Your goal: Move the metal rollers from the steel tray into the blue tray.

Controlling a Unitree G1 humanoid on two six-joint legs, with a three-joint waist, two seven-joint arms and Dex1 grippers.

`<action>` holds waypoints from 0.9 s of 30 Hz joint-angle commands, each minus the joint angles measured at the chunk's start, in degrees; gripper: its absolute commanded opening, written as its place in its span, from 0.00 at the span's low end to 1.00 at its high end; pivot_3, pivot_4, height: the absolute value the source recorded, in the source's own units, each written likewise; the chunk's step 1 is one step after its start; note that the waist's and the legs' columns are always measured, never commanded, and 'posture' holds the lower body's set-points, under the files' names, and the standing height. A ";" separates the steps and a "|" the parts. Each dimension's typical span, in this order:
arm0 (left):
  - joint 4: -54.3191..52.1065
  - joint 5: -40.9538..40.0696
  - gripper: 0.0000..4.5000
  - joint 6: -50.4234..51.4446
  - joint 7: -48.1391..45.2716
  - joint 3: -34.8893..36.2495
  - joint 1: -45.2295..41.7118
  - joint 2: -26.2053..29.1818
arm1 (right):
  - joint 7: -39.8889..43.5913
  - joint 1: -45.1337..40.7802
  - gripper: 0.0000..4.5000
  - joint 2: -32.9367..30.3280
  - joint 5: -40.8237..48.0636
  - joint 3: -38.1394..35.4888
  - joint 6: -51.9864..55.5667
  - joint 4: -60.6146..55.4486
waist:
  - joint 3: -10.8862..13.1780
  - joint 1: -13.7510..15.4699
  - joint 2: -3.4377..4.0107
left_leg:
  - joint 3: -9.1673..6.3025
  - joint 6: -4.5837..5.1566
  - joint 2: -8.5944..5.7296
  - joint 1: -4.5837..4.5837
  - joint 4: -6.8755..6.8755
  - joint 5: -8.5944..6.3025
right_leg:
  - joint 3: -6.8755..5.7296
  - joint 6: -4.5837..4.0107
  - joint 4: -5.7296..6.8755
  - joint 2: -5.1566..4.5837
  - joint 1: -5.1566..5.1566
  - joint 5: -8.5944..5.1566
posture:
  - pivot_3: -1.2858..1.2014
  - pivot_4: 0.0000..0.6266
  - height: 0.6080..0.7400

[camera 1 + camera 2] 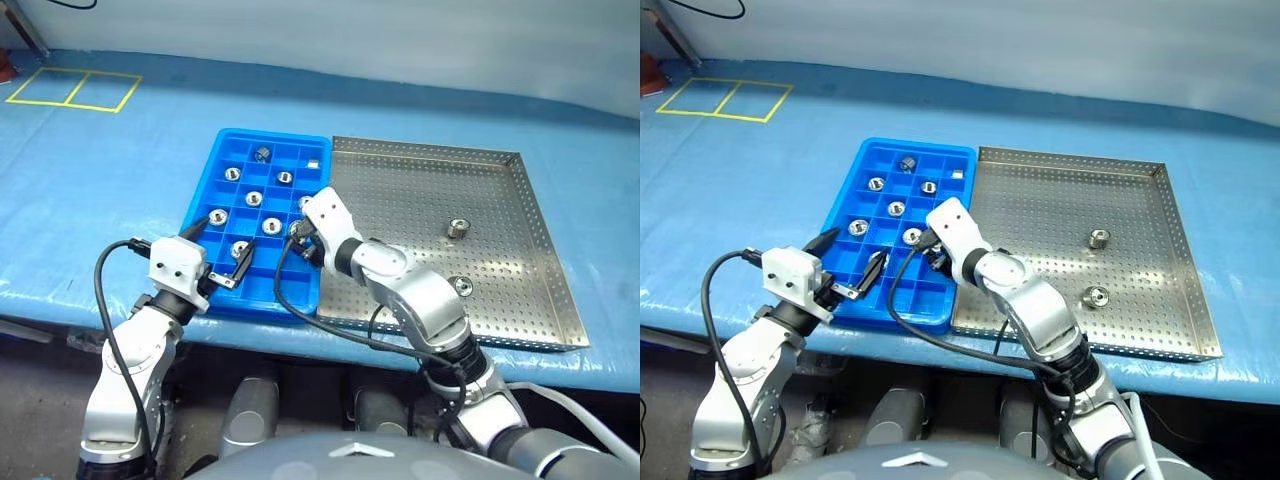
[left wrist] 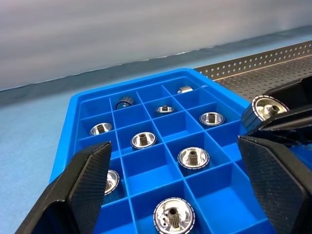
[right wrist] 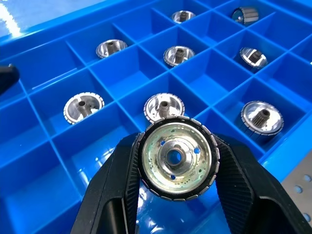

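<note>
Two rollers left on the steel, one in the grip

Two small shiny metal rollers lie on the large square perforated steel tray (image 1: 520, 200), one (image 1: 458, 228) toward its middle and the other (image 1: 463, 286) nearer the front rim, well apart from each other. Just beside that tray, on its left, sits the bright blue plastic tray with the grid of square compartments (image 1: 225, 150), their edges touching or very nearly so. Several rollers rest one to a compartment in it, along with a darker grey round piece (image 1: 262, 153) and a small whitish block (image 1: 312, 163) in the far row. Over the blue tray's right side, the right gripper (image 3: 175, 161) has its black fingers clamped on a silver roller (image 3: 176, 158), held above the compartments. At the tray's near left corner the left gripper (image 1: 222, 248) hovers with its fingers spread wide apart, holding nothing.
</note>
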 commanded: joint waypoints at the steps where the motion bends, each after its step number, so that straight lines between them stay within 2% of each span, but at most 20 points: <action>1: -2.88 -0.71 1.00 0.09 0.15 -0.57 -0.41 -0.10 | 2.29 -0.05 0.41 -2.00 0.96 1.50 0.99 -2.86 | 0.00 0.11 0.00 | 0.00 0.00 0.00 0.00 0.00 0.00 | 0.00 0.00 0.00 0.00 -0.01 0.00 | 0.63 0.24 1.00; 5: -2.36 -0.98 1.00 0.21 -0.09 -1.18 -1.11 -0.14 | 3.48 -0.27 0.41 -5.53 -0.18 4.97 2.67 -3.14 | -0.01 0.29 0.00 | 0.00 0.00 0.01 0.01 -0.03 0.00 | 0.00 -0.03 -0.02 0.00 0.00 -0.02 | 0.62 0.24 1.00; 11: -2.08 -0.92 1.00 0.56 -0.24 -1.64 -1.36 0.11 | 3.11 -0.25 0.41 -6.98 -1.67 7.44 3.38 -1.16 | -0.02 0.30 -0.03 | 0.01 0.00 0.01 0.06 -0.03 0.00 | 0.00 -0.04 -0.03 0.00 0.03 -0.03 | 0.62 0.24 1.00; 15: -1.74 -1.24 1.00 0.99 -0.85 -1.88 -2.02 0.58 | 2.70 0.83 0.72 -7.28 -2.39 7.60 3.58 -0.69 | -0.04 0.21 -0.03 | 0.01 -0.01 0.02 0.14 -0.02 0.00 | -0.01 -0.04 -0.03 0.00 0.06 -0.04 | 0.61 0.24 1.00; 19: -1.06 -1.53 1.00 1.52 -2.02 -2.26 -3.62 1.17 | 0.18 2.59 0.96 -5.80 -3.08 5.11 1.91 -2.11 | -0.06 0.18 -0.06 | -0.01 -0.02 0.02 0.21 0.06 -0.01 | -0.04 -0.03 -0.05 -0.02 -0.02 -0.04 | 0.60 0.24 1.00; 27: 4.18 -4.32 1.00 2.24 -6.58 -3.43 -12.27 2.27 | -1.41 10.66 0.96 -5.31 -1.12 -5.83 -4.01 -13.49 | -0.06 -0.65 -0.06 | -0.01 0.00 -0.05 -0.02 0.16 -0.02 | -0.04 0.02 -0.11 -0.08 0.01 -0.01 | 0.55 0.24 1.00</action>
